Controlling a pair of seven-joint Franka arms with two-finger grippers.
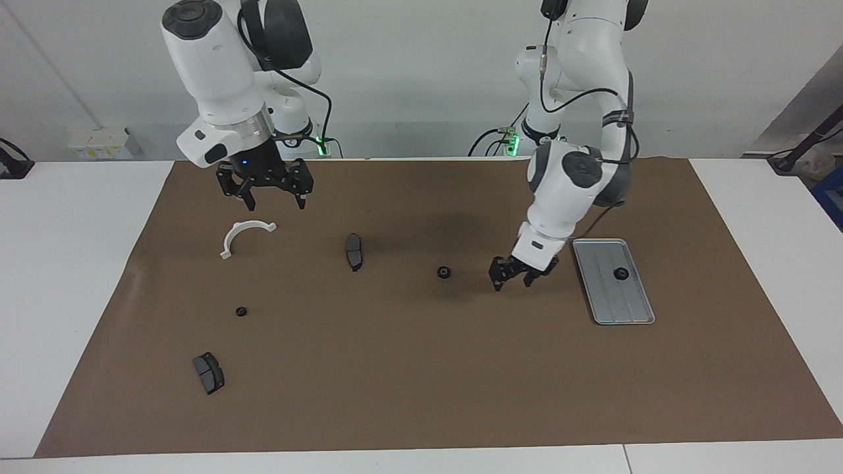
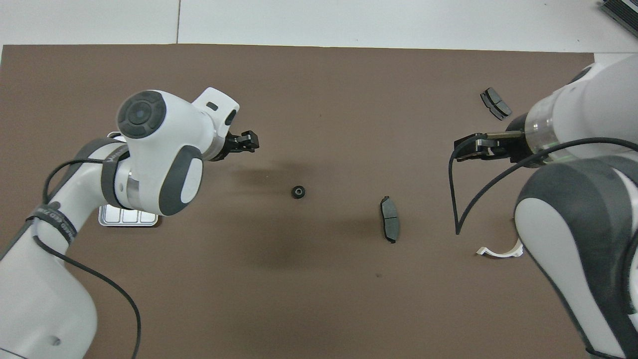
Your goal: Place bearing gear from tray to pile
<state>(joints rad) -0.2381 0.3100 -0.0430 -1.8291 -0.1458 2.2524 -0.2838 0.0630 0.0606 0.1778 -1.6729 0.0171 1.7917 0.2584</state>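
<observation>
The silver tray [image 1: 632, 309] lies toward the left arm's end of the mat with one black bearing gear [image 1: 620, 273] on it. In the overhead view only a corner of the tray [image 2: 127, 218] shows under the left arm. A second gear [image 1: 444, 272] [image 2: 298, 192] lies on the mat mid-table. A third gear [image 1: 242, 311] lies among the pile: a white bracket [image 1: 245, 236] [image 2: 501, 252] and two brake pads [image 1: 353, 251] [image 1: 209, 372]. My left gripper [image 1: 512, 283] [image 2: 251, 142] is open and empty, low over the mat between the tray and the second gear. My right gripper [image 1: 275, 203] [image 2: 461, 149] is open, raised over the mat near the third gear.
A brown mat [image 1: 421, 368] covers the white table [image 1: 66, 263]. The brake pads also show in the overhead view [image 2: 390, 225] [image 2: 496, 103]. The right arm's cable [image 2: 456, 199] hangs over the mat.
</observation>
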